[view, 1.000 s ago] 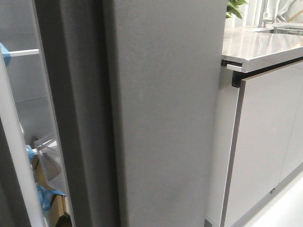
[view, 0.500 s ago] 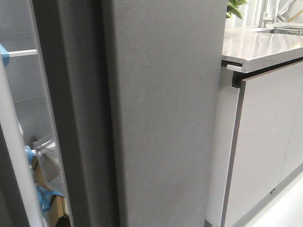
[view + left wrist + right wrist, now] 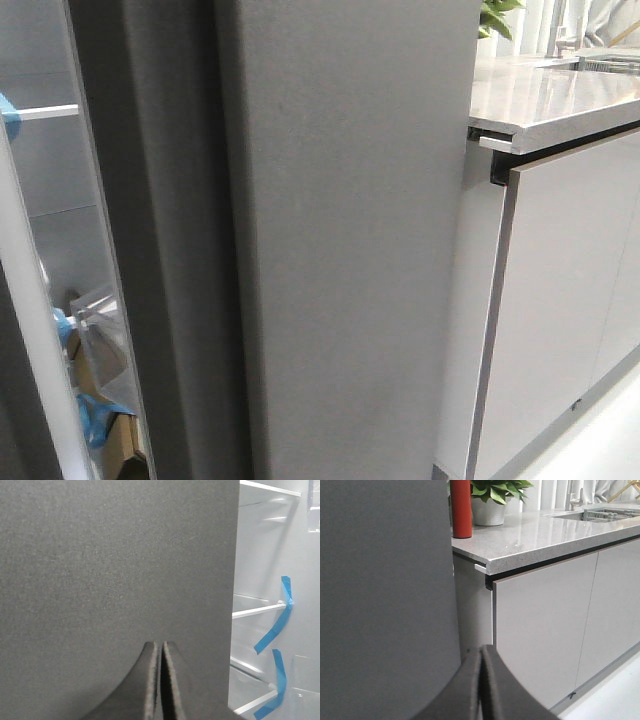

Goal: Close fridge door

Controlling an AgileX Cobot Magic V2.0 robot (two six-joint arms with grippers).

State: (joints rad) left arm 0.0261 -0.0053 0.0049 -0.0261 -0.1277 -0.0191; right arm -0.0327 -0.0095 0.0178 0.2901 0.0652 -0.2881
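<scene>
the tall, thick, matte dark charcoal fridge door fills the middle of the front view, its plain flat face turned toward the camera and its left edge stepping back into a darker band. left of it a narrow gap shows the pale fridge interior, with a thin white shelf, scraps of blue tape and a clear plastic bin low down; the door stands ajar, not flush against the body. a white-edged strip runs slantwise down the far left.

to the right of the door stands a glossy light-grey cabinet front under a speckled grey stone counter, with green leaves of a potted plant at the top edge.

in the left wrist view the left pincer is closed, its two dark foam-faced fingers pressed together with only a thin seam between them and nothing held. it sits right in front of the charcoal door face; whether it touches the face cannot be told. past the door's edge the white interior shows wire-white shelves and curling strips of blue tape.

in the right wrist view the right pincer is likewise closed and empty, fingers meeting along a fine line. it points at the seam where the dark door meets the light-grey cabinet. on the counter behind stand a red cylindrical bottle and a green plant in a pale pot, with a sink farther along.
</scene>
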